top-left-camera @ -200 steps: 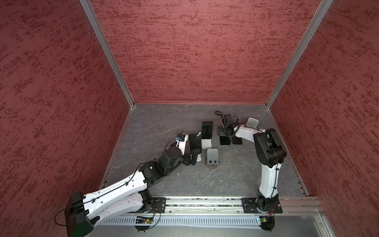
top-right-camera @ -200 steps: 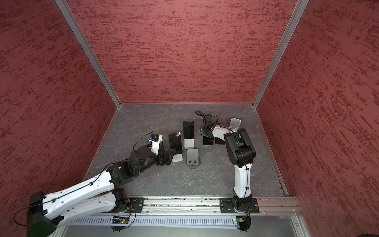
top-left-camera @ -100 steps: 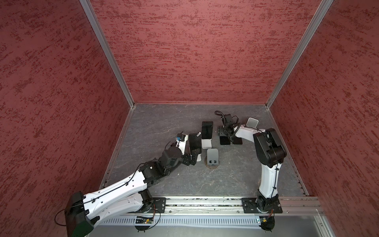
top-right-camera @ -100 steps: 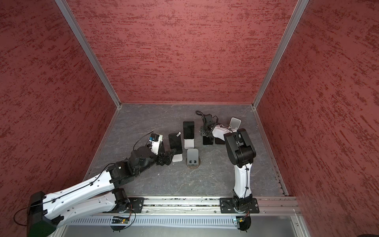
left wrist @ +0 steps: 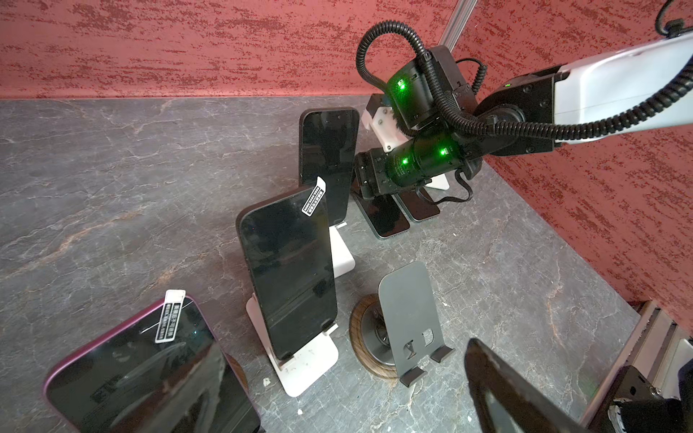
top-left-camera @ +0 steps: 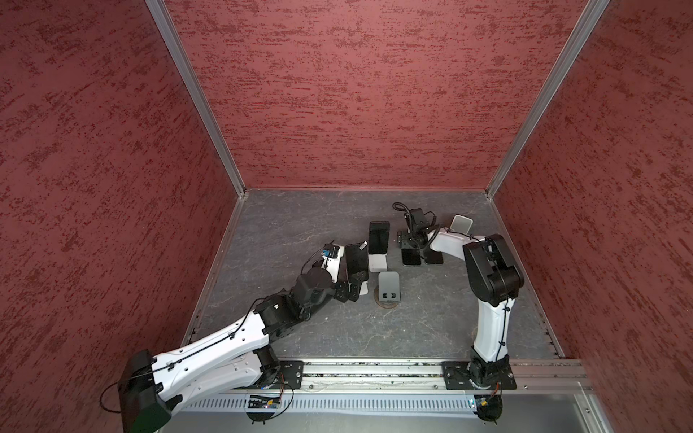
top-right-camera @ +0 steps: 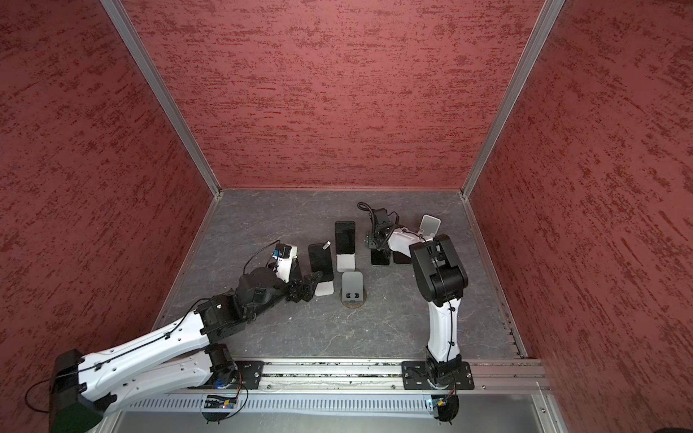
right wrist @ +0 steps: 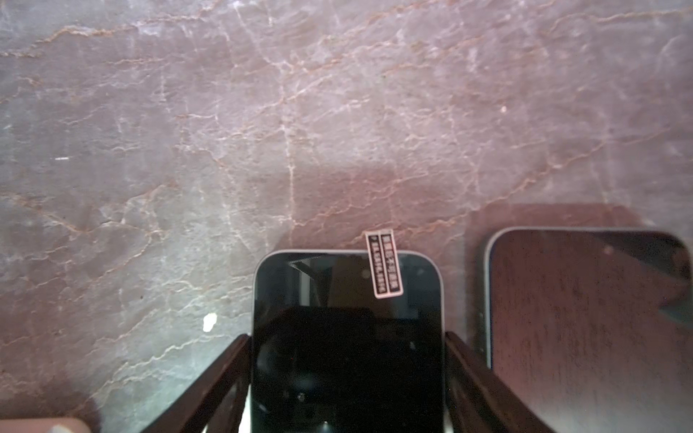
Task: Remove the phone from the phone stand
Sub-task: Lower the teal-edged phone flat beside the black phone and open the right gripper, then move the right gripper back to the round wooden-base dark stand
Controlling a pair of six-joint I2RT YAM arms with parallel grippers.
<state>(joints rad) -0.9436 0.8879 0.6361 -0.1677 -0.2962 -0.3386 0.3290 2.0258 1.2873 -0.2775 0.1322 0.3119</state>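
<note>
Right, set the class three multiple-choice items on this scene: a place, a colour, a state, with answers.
1. The right gripper is over: A a phone lying flat; B a white stand; C the front rail.
2. The stand on the round wooden base is: A white; B grey; C purple.
3. The left gripper is: A open and empty; B shut on a phone; C shut on a stand.
Answers: 1 A, its fingers flank that phone in the right wrist view; 2 B, grey in the left wrist view; 3 A, jaws apart, nothing between.

Both top views look steeply down over the whole table (top-left-camera: 300,225); wrist cameras sit close.
</note>
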